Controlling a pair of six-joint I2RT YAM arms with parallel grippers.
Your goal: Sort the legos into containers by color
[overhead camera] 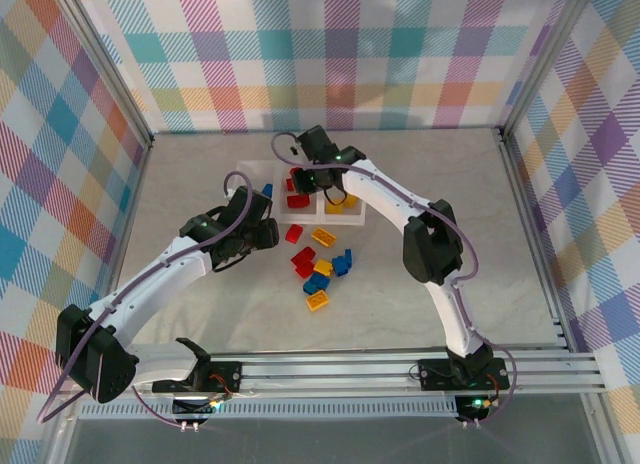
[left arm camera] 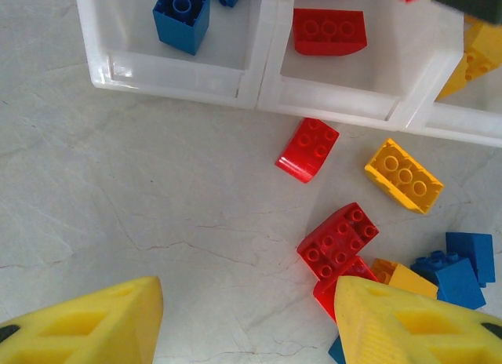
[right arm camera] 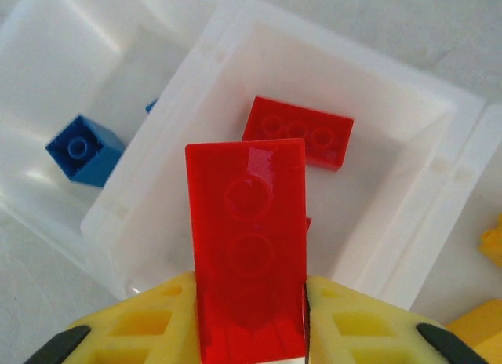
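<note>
The clear three-compartment container tray [overhead camera: 250,170] lies at the table's middle back. My right gripper [right arm camera: 249,321] is shut on a long red lego [right arm camera: 247,238], held upright over the middle compartment, where another red lego [right arm camera: 298,131] lies. Blue legos [right arm camera: 82,150] sit in the left compartment [left arm camera: 182,17], and yellow ones [overhead camera: 340,206] in the right. My left gripper [left arm camera: 247,321] hangs open over bare table just in front of the tray, nothing between its fingers [left arm camera: 102,325]. Loose red [left arm camera: 337,238], yellow [left arm camera: 404,176] and blue [left arm camera: 463,266] legos lie beside its right finger.
The loose pile [overhead camera: 320,269] sits between the tray and the arm bases. A metal rail [overhead camera: 350,369] runs along the near edge, and checkered walls with metal posts close in the left, back and right sides.
</note>
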